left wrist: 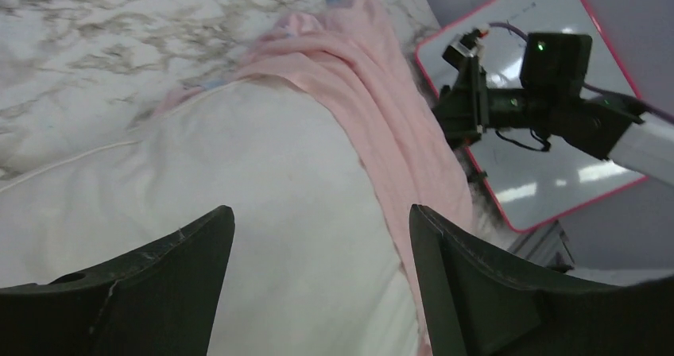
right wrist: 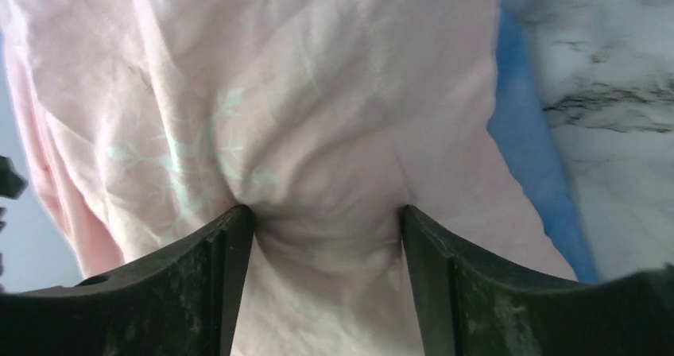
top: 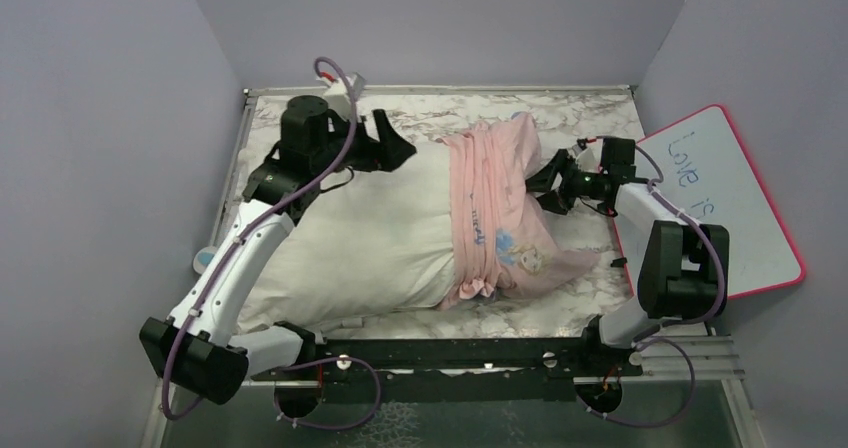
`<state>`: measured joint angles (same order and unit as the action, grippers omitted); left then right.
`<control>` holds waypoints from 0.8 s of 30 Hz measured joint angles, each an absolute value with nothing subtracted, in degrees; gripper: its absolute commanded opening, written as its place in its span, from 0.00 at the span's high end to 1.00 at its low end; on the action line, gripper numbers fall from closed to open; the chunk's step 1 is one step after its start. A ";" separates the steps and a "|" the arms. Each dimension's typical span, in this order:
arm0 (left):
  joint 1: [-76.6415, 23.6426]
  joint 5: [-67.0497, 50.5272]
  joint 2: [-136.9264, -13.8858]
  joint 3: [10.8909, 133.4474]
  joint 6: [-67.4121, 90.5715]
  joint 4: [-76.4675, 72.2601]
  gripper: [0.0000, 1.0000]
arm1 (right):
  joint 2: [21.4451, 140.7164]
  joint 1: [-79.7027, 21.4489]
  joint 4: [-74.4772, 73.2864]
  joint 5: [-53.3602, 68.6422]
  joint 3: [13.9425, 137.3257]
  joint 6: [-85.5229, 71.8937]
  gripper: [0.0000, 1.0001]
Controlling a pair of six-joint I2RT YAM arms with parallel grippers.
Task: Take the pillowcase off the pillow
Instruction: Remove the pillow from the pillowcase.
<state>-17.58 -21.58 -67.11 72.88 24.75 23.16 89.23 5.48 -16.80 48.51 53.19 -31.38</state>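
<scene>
Two spread claws: left gripper over bare pillow, right gripper against pillowcase, that contact clear only from its wrist.

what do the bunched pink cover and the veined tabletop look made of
Bunched pink pillowcase: thin soft cloth, matte, gathering in fine folds. Veined white tabletop: marble-look surface, grey veins; real stone or printed laminate, cannot tell.

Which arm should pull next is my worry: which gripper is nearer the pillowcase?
Right. The right gripper presses open jaws into the pillowcase; the left gripper hovers over the bare pillow, clear of the fabric.
</scene>
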 measured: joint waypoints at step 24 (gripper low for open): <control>-34.65 -3.46 -74.46 62.78 22.33 29.93 0.45 | 81.17 5.96 -27.55 21.37 66.67 -24.49 1.00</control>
<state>-34.65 -3.46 -74.46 62.78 22.33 29.93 81.17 5.96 -27.55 21.37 66.67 -24.49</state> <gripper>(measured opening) 0.541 0.014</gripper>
